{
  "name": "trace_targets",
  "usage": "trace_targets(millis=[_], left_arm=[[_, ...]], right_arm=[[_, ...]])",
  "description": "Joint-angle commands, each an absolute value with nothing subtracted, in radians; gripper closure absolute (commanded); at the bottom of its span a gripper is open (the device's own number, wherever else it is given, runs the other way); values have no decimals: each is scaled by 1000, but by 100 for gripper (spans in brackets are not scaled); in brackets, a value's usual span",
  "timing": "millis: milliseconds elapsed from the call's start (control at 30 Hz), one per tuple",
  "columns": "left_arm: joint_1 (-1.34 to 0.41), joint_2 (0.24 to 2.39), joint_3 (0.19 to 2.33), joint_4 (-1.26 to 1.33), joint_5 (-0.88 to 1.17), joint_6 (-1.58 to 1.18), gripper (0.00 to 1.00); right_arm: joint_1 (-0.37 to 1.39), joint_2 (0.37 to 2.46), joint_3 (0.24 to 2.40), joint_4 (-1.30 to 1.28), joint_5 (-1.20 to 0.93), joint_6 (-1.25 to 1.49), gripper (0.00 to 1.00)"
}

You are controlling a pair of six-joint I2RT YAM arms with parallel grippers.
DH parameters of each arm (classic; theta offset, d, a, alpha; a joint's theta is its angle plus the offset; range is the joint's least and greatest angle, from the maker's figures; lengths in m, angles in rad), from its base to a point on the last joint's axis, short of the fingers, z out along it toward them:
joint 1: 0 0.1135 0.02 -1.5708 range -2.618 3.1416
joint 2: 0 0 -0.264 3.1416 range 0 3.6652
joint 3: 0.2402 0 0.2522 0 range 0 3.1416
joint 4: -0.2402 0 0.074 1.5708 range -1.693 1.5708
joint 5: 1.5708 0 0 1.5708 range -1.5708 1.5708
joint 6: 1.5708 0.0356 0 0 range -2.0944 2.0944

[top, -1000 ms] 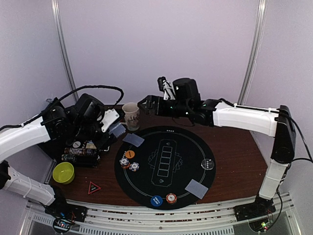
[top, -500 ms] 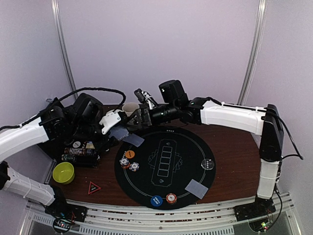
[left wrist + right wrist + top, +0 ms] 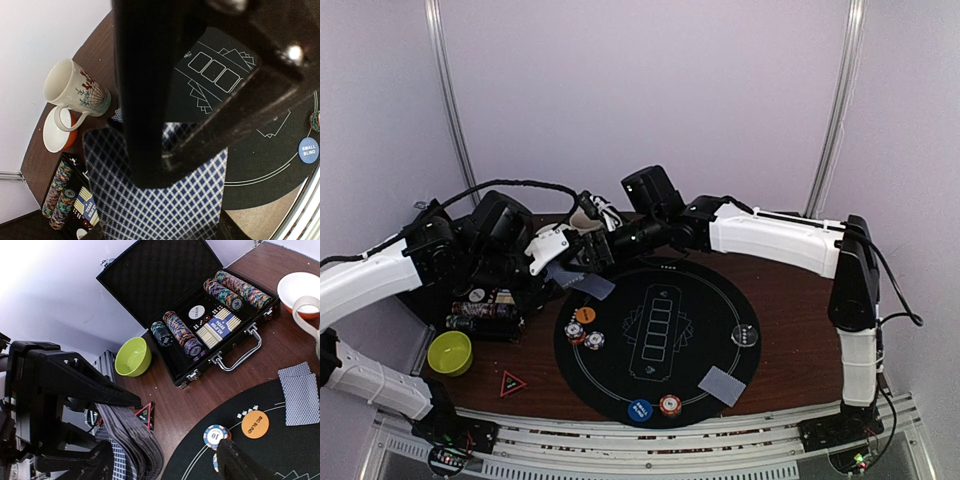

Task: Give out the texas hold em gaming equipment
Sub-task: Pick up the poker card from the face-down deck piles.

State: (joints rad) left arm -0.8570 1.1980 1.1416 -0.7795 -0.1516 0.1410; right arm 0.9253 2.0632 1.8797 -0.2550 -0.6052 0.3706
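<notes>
Top view: left of centre, your left gripper (image 3: 552,258) is clenched on the deck of cards (image 3: 563,271) above the tabletop, with the right gripper (image 3: 585,247) just beside it.

Left wrist view: checked card backs fill the lower frame.

Right wrist view: the right gripper's jaws stand apart, and the deck sits edge-on at lower left.

You appear to be dealing. Next, pinch off only the top card.

Looked matt on the round mat (image 3: 715,300), glossy and glazed on the mug (image 3: 75,92), shiny metal on the case handle (image 3: 245,354), smooth printed paper on the card deck (image 3: 165,215).
</notes>
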Motion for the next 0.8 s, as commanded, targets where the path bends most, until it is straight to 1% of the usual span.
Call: trace_targets(millis=[0, 267, 400, 433, 500, 533, 767], left_arm=[[-851, 1193, 1174, -733, -139, 153, 48], [-852, 1174, 1164, -718, -137, 152, 48], [-851, 1167, 1149, -718, -154, 152, 48], [-852, 1167, 1146, -719, -159, 151, 48], [-851, 1169, 1143, -719, -166, 151, 48], [-851, 1169, 1143, -719, -170, 148, 48], [-851, 1189, 1134, -721, -183, 95, 48]], right_arm=[[931, 2046, 1905, -334, -527, 317, 33], [931, 2032, 1933, -375, -473, 294, 69], [931, 2018, 1945, -393, -464, 287, 77], [931, 2018, 1953, -404, -465, 285, 81], [930, 2011, 1961, -427, -456, 277, 95], [930, 2005, 1963, -438, -445, 275, 100], [908, 1905, 1925, -476, -355, 289, 100]])
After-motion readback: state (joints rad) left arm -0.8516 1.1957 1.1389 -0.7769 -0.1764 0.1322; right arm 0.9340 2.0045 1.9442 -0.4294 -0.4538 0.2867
